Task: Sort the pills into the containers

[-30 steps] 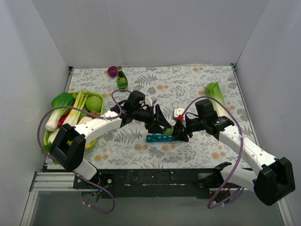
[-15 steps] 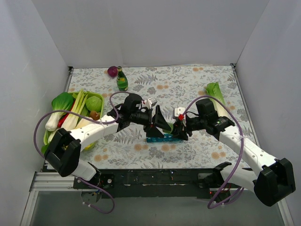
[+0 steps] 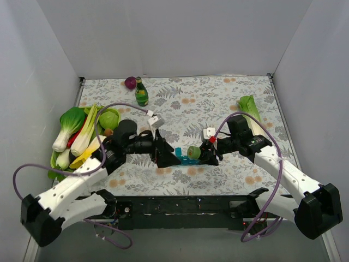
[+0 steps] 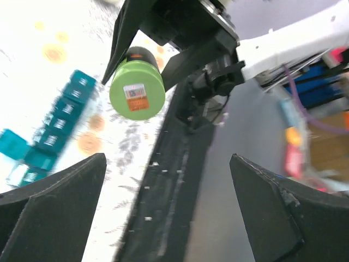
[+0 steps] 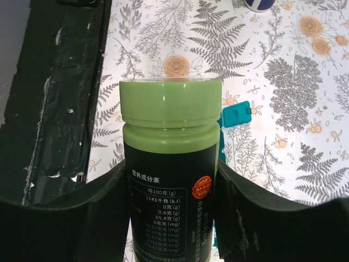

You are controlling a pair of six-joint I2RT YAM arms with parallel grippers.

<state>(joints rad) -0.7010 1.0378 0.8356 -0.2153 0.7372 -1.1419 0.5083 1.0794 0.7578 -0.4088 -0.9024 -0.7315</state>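
Teal-blue pill organiser [image 3: 185, 160] lies on the floral tabletop [image 3: 218, 98], toward 6 o'clock from its centre. At its 3 o'clock, the right hand [image 3: 200, 155] clamps a green-capped dark bottle [image 3: 193, 152]. At its 9 o'clock, the left hand [image 3: 168, 155] hovers, fingers spread wide apart.

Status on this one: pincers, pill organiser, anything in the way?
Left pincer open, empty. Right pincer shut on green-lidded bottle, cap on. Pill organiser on table, close by bottle. Bottle alone crowds it.
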